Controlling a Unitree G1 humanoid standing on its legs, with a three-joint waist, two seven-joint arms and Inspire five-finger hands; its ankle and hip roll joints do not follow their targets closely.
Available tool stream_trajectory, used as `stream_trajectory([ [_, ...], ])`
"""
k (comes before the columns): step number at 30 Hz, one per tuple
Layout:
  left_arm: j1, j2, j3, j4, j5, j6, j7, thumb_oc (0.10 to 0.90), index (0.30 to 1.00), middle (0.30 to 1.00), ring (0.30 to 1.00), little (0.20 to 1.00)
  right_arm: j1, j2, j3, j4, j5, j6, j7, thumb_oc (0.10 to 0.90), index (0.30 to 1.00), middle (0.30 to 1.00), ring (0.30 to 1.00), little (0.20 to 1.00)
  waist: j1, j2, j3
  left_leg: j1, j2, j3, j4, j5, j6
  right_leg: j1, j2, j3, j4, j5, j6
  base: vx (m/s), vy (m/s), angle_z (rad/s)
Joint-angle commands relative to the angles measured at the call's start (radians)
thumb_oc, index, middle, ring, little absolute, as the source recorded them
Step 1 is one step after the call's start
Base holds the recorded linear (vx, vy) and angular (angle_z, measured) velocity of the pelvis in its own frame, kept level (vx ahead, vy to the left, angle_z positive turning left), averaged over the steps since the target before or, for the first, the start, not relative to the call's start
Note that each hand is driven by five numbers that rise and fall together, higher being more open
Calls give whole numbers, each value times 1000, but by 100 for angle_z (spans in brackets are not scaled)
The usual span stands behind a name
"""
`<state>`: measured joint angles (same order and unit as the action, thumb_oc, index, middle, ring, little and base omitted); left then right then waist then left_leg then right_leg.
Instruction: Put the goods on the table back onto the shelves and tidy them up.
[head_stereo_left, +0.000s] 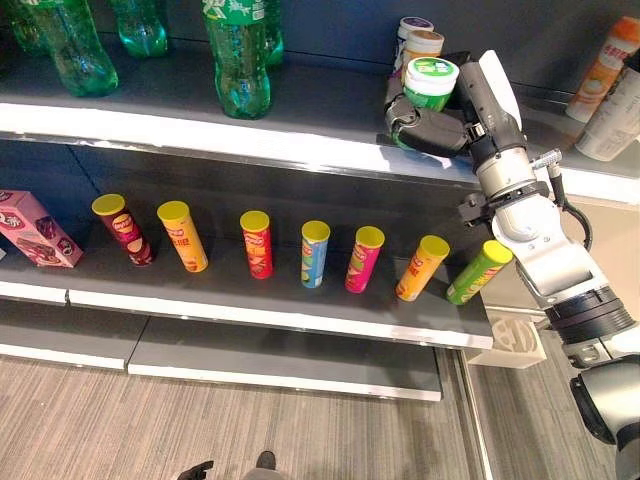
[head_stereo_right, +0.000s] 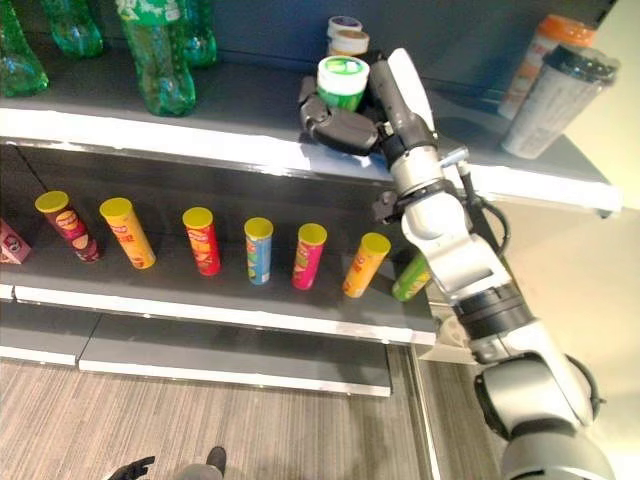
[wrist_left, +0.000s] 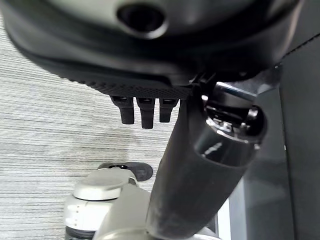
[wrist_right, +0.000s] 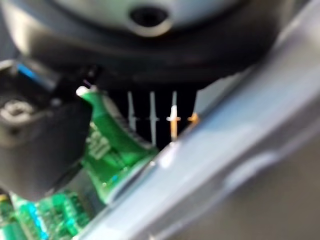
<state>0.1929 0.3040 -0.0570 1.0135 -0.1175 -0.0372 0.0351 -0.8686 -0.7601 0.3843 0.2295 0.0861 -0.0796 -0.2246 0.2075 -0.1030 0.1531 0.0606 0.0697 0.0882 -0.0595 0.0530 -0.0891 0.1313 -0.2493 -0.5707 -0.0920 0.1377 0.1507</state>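
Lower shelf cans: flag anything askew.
The green chip can at the row's right end stands upright, and the orange can beside it does too. The other cans look roughly upright.

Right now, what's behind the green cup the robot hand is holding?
Behind the green cup in the right robot hand stand two more cups in a row on the top shelf. Their lower parts are hidden by the green cup.

The right arm is built of silver-grey rounded shells joined by black ribbed rings, with small metal fittings and screws at the wrist. Its right hand is dark, with a white cover along the back. The left hand shows dark, blocky fingers under a black textured housing
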Motion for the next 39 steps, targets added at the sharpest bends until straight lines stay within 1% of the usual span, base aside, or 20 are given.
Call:
stream_trajectory([
  [1,-22,36,-58,7,-5,-22,15,800,900,900,900,900,-168,-9,-24,6,-45,-33,-80,400,300,300,300,300,24,9,-46,9,13,17,-12,-82,1,-29,-89,31,56,-12,83,0,0,0],
  [4,-18,39,-61,-7,-7,-23,15,800,900,900,900,900,-161,1,-34,29,-70,-21,-96,400,300,300,300,300,32,6,-44,6,13,15,-14,-82,3,-30,-90,32,53,-11,83,0,0,0],
  [9,-11,35,-63,-4,-5,-24,19,800,900,900,900,900,-166,23,-33,71,-78,-16,-107,400,300,300,300,300,32,8,-43,5,12,14,-16,-83,5,-30,-89,32,52,-8,84,0,0,0],
  [19,-8,33,-65,-10,-4,-26,23,800,900,900,900,900,-153,34,-37,95,-77,-12,-116,400,300,300,300,300,22,13,-42,8,9,15,-18,-84,6,-31,-91,35,49,-6,85,0,0,0],
  [25,-7,31,-63,-12,-4,-25,21,800,900,900,900,900,-140,33,-38,90,-71,-13,-108,400,300,300,300,300,15,10,-45,17,11,21,-19,-89,7,-28,-91,38,51,-7,85,0,0,0],
  [26,-7,32,-63,-14,-4,-25,21,800,900,900,900,900,-139,33,-38,88,-70,-13,-108,425,338,338,338,338,14,10,-44,18,11,20,-19,-89,7,-28,-91,39,52,-7,85,0,0,0],
  [27,-6,32,-63,-15,-4,-25,21,800,900,900,900,900,-136,32,-40,85,-69,-13,-108,513,469,469,469,469,14,10,-45,19,12,21,-19,-89,7,-28,-91,39,52,-7,85,0,0,0],
  [28,-6,33,-63,-17,-3,-25,21,800,900,900,900,900,-134,32,-41,84,-69,-13,-108,554,531,531,531,531,13,10,-45,19,12,22,-19,-89,7,-28,-91,39,52,-7,85,0,0,0],
  [29,-6,33,-63,-18,-4,-24,21,800,900,900,900,900,-133,33,-43,81,-68,-12,-107,651,676,676,676,676,13,10,-44,20,12,22,-19,-89,7,-28,-91,39,52,-7,85,0,0,0],
  [30,-7,33,-63,-15,-2,-23,22,800,900,900,900,900,-131,33,-44,80,-68,-13,-108,701,752,752,752,752,12,9,-44,22,13,24,-19,-90,6,-27,-91,40,51,-6,85,0,0,0],
  [31,-7,33,-63,-15,-2,-23,22,800,900,900,900,900,-131,33,-44,80,-68,-13,-108,728,792,792,792,792,12,9,-44,22,13,24,-19,-90,6,-27,-91,40,51,-6,85,0,0,0],
  [32,-6,32,-61,-11,1,-23,24,800,900,900,900,900,-128,33,-46,77,-67,-13,-108,745,818,818,818,818,10,8,-45,24,12,26,-19,-92,6,-28,-90,42,50,-5,85,0,0,0],
  [33,-6,32,-61,-11,1,-23,24,800,900,900,900,900,-128,33,-46,77,-67,-13,-108,753,829,829,829,829,10,9,-45,25,12,26,-20,-92,6,-28,-90,42,50,-5,85,0,0,0],
  [34,-6,32,-61,-11,3,-23,23,800,900,900,900,900,-127,32,-47,76,-68,-13,-107,800,900,900,900,900,10,8,-45,25,12,26,-20,-92,6,-28,-90,43,50,-5,85,0,0,0],
  [39,-7,30,-64,-10,6,-22,23,800,900,900,900,900,-122,33,-50,72,-70,-13,-108,800,900,900,900,900,7,7,-45,28,13,32,-20,-94,6,-27,-89,47,46,-2,85,0,0,0],
])
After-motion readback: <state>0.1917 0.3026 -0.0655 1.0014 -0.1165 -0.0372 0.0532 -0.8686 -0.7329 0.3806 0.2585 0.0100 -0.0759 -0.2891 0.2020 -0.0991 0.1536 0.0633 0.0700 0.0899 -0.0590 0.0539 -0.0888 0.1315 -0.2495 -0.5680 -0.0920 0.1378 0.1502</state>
